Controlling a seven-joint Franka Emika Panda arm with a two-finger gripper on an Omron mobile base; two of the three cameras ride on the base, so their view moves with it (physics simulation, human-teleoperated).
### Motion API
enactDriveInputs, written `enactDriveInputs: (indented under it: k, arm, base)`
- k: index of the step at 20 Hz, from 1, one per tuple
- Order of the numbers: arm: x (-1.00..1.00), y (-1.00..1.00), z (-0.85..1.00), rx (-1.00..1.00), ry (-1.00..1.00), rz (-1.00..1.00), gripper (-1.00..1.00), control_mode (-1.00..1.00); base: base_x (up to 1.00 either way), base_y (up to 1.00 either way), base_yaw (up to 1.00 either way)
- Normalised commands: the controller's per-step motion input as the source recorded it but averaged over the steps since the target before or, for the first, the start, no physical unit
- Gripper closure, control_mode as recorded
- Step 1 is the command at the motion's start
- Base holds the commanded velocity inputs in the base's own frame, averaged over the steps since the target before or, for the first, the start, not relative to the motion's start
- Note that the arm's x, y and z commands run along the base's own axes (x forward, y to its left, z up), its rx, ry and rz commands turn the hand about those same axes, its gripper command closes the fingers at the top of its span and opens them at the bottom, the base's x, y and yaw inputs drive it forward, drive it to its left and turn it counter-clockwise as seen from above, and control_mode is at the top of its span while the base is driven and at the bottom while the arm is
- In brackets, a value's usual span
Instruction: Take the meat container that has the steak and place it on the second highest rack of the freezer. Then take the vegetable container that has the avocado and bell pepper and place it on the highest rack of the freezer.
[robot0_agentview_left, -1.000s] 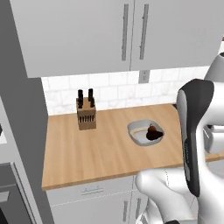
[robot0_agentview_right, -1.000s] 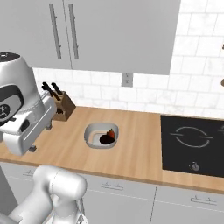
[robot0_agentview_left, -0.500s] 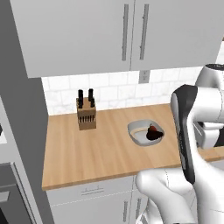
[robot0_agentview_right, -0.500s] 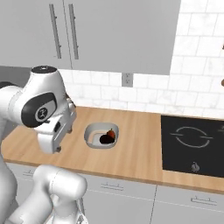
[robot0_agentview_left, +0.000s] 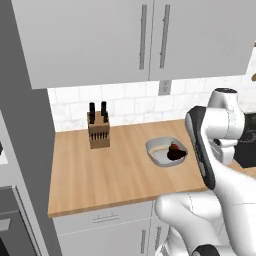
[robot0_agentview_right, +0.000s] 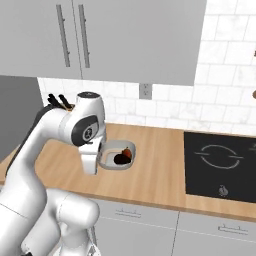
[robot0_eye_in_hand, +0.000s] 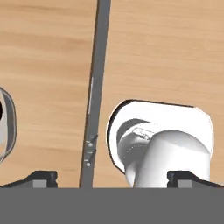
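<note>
The vegetable container (robot0_agentview_left: 161, 148) (robot0_agentview_right: 111, 159), a round pale grey bowl, sits on the wooden counter. In it lie the dark avocado (robot0_agentview_left: 175, 152) (robot0_agentview_right: 121, 158) and the reddish bell pepper (robot0_agentview_right: 128, 151). My gripper (robot0_agentview_right: 90, 169) hangs just left of the bowl in the right base view, pointing down near the counter's front edge. In the hand view my gripper (robot0_eye_in_hand: 114, 178) is open with nothing between its fingertips (robot0_eye_in_hand: 41, 177), and the bowl's rim (robot0_eye_in_hand: 9, 127) shows at the left edge. The meat container and the steak are out of view.
A knife block (robot0_agentview_left: 98, 131) stands at the back of the counter (robot0_agentview_left: 100, 175), left of the bowl. A black cooktop (robot0_agentview_right: 220, 160) lies to the right. White wall cupboards (robot0_agentview_left: 150, 35) hang overhead. A tall grey cabinet side (robot0_agentview_left: 22, 125) bounds the counter's left end.
The arm has swung from the counter's left side towards the bowl, and the hand now hangs beside it. The bowl and its contents have not moved.
</note>
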Motion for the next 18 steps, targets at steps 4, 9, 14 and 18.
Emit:
enactDriveInputs:
  k: [4,9,14,18]
  arm:
    - [0.79,-0.02,-0.97,0.15,0.00,0.29,-1.00,-1.00]
    - [0.96,0.00,-0.61,0.09,0.00,0.09,-1.00,-1.00]
    - [0.89,-0.02,-0.32,0.00,0.01,0.01,-1.00,-1.00]
    - [0.69,0.00,-0.44,0.00,0.04,0.00,-1.00,-1.00]
  base:
    - [0.00,0.00,0.00]
    - [0.00,0.00,0.00]
    - [0.00,0.00,0.00]
    - [0.00,0.00,0.00]
